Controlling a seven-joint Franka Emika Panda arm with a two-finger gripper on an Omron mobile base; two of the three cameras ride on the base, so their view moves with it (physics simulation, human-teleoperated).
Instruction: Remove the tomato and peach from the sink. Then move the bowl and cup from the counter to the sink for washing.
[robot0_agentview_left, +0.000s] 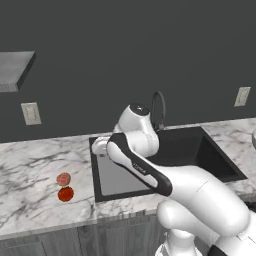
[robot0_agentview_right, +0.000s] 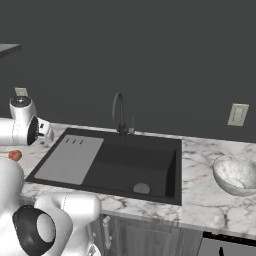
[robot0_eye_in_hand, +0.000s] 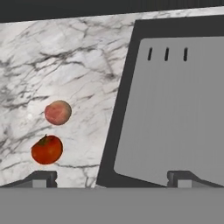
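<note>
Pincer tips are seen spread wide apart at the bottom of the hand view, one over the marble and one over the grey panel, with nothing pinched between them.

Biggest of all, the counter is laid out as white marble with grey veins, wrapped around the sink on its left, front and right. It can also be made out on the sink's right in the right base view and on the sink's left in the hand view.

Next in size, the sink is shown as a black recessed basin, its grey flat panel set in the left half and its round drain low in the right half. At the sink's back edge a black gooseneck faucet is mounted. The same basin is picked out in the left base view and its black rim in the hand view.

Right of the sink, the bowl is found resting upright on the marble, pale and speckled, well apart from the basin's edge.

Out on the marble left of the sink, the tomato and the peach are spotted just beside each other, the tomato nearer the counter's front edge. Both are caught in the hand view too, tomato and peach, clear of the sink's rim.
</note>
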